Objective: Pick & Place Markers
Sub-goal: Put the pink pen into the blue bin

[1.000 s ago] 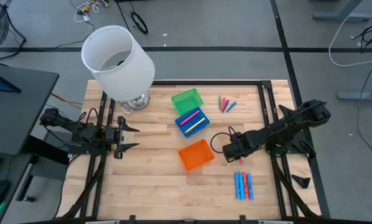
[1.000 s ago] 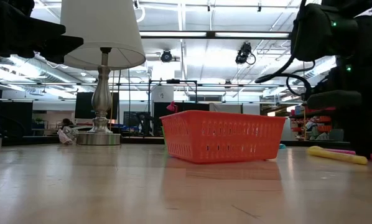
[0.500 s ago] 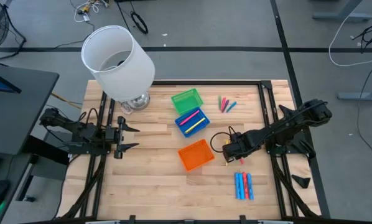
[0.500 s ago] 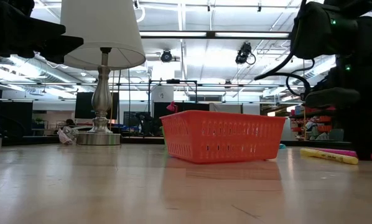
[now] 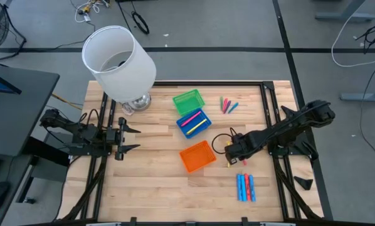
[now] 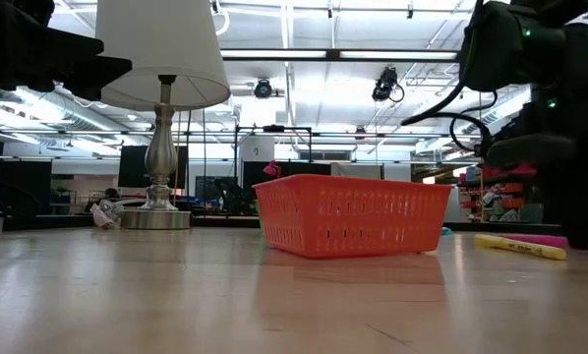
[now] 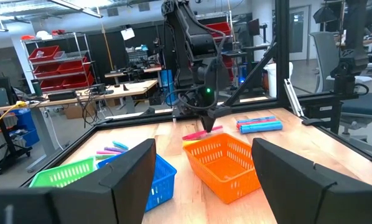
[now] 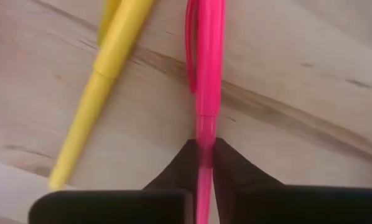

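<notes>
The right gripper [image 8: 204, 155] pinched a pink marker [image 8: 206, 68] just right of the orange tray; dark print on the yellow marker [image 6: 519, 247] was possibly lettering but unreadable.

right gripper [image 8: 204, 155]: its fingers, apart a second ago, now pinch the pink marker [image 8: 206, 68].
yellow marker [image 6: 519, 246]: lies slightly nearer the orange tray [image 6: 351, 216] than a second ago, in the low view.

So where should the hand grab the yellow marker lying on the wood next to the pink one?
Grip the slim yellow plastic marker mid-barrel, coming straight down with fingers across its width. It lies flat on the wooden table, apart from the pink marker the right hand is shut on.
</notes>
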Available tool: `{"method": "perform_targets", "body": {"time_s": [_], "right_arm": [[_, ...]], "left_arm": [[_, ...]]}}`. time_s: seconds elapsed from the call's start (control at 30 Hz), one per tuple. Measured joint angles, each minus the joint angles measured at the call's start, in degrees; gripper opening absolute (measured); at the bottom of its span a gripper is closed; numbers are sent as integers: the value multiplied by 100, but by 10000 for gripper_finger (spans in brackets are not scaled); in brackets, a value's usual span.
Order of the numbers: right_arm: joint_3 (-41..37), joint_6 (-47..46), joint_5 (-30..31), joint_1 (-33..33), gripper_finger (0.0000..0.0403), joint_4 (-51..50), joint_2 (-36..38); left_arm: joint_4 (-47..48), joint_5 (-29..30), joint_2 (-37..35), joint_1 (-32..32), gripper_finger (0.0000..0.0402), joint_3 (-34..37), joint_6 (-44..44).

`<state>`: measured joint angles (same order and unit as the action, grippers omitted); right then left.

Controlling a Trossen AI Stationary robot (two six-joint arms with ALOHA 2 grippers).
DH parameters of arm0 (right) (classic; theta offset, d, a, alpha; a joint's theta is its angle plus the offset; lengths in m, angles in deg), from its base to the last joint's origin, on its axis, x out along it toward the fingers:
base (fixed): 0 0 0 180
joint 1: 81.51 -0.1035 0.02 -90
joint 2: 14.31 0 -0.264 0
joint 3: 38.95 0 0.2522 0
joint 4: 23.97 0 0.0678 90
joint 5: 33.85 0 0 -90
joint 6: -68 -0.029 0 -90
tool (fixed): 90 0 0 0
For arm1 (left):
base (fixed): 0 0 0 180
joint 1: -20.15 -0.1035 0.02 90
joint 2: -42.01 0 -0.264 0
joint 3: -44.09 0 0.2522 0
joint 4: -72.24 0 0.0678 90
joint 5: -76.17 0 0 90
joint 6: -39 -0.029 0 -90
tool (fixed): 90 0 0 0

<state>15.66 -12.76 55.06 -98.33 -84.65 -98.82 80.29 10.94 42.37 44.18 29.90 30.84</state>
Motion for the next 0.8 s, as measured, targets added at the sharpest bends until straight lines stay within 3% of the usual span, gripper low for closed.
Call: {"method": "perform_targets", "body": {"time_s": [0.4,0.8], "right_arm": [[633,2307,10,96,20,-1125,267],[1323,4816,13,105,20,-1272,278]], "left_arm": [[-2,0,0,0,273,2,2],[-2,0,-2,-2,273,2,0]]}}
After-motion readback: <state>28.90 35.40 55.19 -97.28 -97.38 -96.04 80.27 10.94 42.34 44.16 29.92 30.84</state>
